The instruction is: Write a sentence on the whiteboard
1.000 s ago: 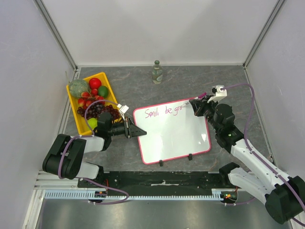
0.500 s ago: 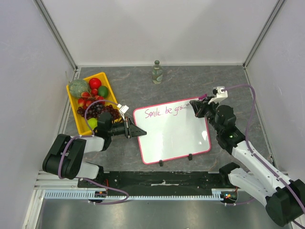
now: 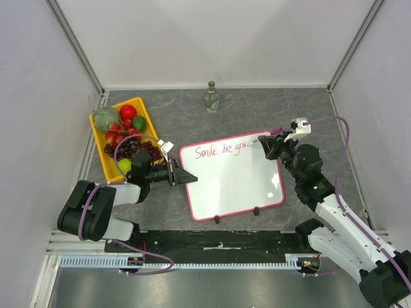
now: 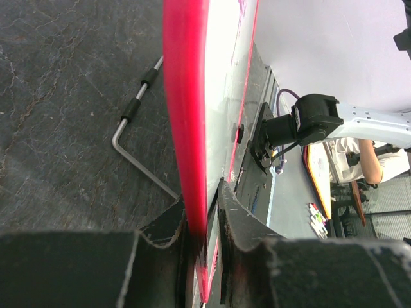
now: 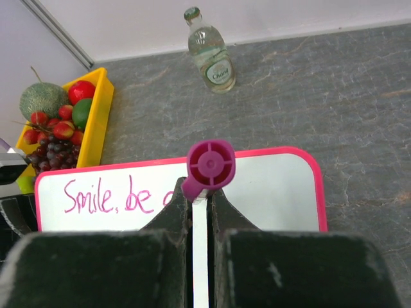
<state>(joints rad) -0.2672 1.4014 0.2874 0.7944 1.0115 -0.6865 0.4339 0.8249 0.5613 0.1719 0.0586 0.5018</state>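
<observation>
At the middle of the dark stone table (image 3: 308, 115) stands the whiteboard (image 3: 234, 183), turned slightly askew, its two black clips (image 3: 216, 219) on the near rim. The left gripper (image 3: 182, 174) is clamped on the board's left edge; in the left wrist view the pink-red rim sits pinched between its fingers (image 4: 228, 212). At the far right corner of the board the right gripper (image 3: 268, 146) grasps a magenta marker (image 5: 210, 164), which points sideways at the white surface. The sentence (image 3: 221, 151) runs along the far edge in pink cursive, reading "Smile. be gra" up to the marker. A yellow tray (image 3: 97, 138) of fruit stands far left, and a glass bottle (image 3: 211, 97) is upright by the back wall.
</observation>
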